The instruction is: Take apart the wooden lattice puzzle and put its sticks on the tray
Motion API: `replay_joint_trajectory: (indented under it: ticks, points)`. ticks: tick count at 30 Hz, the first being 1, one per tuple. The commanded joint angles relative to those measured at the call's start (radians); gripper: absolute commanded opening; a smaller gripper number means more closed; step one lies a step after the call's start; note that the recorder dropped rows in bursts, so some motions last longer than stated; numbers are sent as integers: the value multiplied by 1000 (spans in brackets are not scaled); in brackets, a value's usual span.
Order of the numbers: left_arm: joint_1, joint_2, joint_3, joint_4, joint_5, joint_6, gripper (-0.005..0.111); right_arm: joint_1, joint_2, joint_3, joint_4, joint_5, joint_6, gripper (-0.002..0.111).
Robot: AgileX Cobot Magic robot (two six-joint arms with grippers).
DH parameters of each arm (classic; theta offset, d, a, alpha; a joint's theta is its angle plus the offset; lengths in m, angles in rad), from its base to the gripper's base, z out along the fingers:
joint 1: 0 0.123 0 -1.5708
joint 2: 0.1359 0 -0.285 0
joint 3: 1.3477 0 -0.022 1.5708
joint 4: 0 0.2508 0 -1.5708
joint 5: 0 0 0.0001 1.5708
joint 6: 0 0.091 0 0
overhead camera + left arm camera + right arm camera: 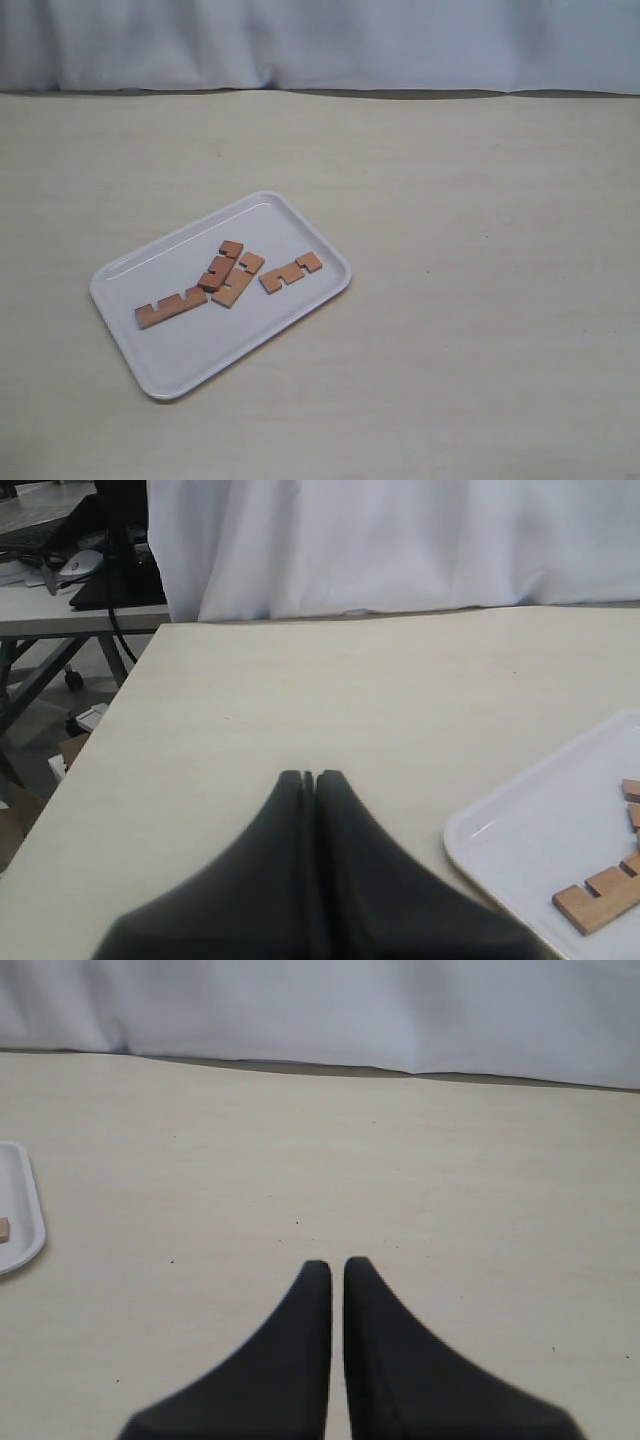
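Observation:
The white tray (175, 375) lies left of centre on the table. No assembled lattice shows; the sticks lie loose on the tray. One stick (170, 306) is toward the tray's left, two sticks (221, 266) (238, 280) touch in the middle, and one stick (291, 271) lies apart on the right. Neither arm appears in the exterior view. My left gripper (309, 776) is shut and empty above bare table, with the tray's corner (540, 820) and a stick end (600, 898) off to one side. My right gripper (337, 1265) is shut, a hairline slit between its fingers, far from the tray edge (18, 1210).
The beige table (460, 300) runs back to a white curtain (320, 40). In the left wrist view the table's side edge (120, 695) drops off, with a desk, cables and a mouse (80, 562) beyond it.

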State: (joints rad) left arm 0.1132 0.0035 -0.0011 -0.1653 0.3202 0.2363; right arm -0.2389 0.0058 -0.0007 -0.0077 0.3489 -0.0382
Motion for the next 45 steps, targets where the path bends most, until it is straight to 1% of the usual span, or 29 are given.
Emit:
replay_joint_trajectory:
  ticks: [1,3,14,24,27,31,33,37,45]
  points:
    - [1,-4,1,43,-17,-109,0,-4,-6,1,-1,-5,1,4]
    - [1,-4,1,50,-17,-135,0,-4,-6,1,-1,-5,1,4]
    - [1,-4,1,64,-11,-133,0,-4,-6,1,-1,-5,1,4]
    - [1,-4,1,35,-11,-133,0,-4,-6,1,-1,-5,1,4]
    - [-15,-4,1,31,-9,-133,0,-4,-6,1,-1,-5,1,4]
    - [-64,-4,1,53,-8,-133,0,-4,-6,1,-1,-5,1,4]
    - [-77,-4,1,57,-8,-133,0,-4,-6,1,-1,-5,1,4]
    - [-79,-4,1,83,-8,-133,0,-4,-6,1,-1,-5,1,4]
    - [-79,-4,1,76,-8,-133,0,-4,-6,1,-1,-5,1,4]
